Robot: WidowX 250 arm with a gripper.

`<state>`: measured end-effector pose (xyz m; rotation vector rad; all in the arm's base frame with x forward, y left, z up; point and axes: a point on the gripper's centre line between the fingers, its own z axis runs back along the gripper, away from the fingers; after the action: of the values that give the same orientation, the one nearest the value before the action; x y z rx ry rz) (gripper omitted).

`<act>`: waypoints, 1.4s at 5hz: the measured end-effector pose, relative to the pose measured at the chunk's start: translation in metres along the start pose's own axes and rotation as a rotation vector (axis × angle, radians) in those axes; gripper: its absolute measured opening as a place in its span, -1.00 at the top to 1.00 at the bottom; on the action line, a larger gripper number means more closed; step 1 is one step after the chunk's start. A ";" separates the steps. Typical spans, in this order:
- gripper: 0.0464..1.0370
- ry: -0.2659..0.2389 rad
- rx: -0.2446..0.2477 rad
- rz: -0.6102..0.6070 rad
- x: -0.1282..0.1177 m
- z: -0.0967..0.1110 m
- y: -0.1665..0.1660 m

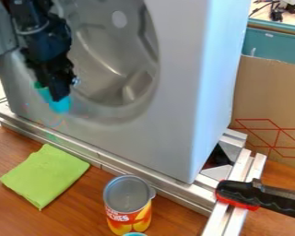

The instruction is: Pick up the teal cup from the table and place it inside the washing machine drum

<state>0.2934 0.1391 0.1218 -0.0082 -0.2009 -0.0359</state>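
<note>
Gripping a blue object [61,106] in the claw [57,94], below and left of the washer [180,92]'s opening. Calling for steady, even pressure and careful spacing from the washer's front.

Black arm [44,34] hangs upper left; claw [59,92] points down.

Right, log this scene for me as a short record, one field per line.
gripper: upper left, in front of the grey panel
at gripper's tip: blue-green object; firm hold unclear
panel feature: large rounded recess
cloth: green cloth, flat on the wooden table, left
can: upright, orange-and-red can, grey top, near the front edge of the view
frame: metal rails along the panel's base
tool: black-and-red handle over the rails, right
background: cardboard with red lines
</note>
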 end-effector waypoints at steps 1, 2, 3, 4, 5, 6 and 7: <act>0.86 0.002 0.049 -0.039 0.017 0.005 -0.003; 0.86 0.017 0.098 -0.115 0.028 0.001 -0.027; 0.86 0.017 0.110 -0.143 0.027 -0.009 -0.036; 0.86 -0.026 0.149 -0.175 0.030 -0.020 -0.041; 0.86 -0.073 0.178 -0.162 0.032 -0.020 -0.039; 0.86 -0.099 0.203 -0.164 0.032 -0.019 -0.036; 0.86 -0.103 0.201 -0.181 0.034 -0.018 -0.036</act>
<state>0.3289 0.1013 0.1109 0.2088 -0.3069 -0.1958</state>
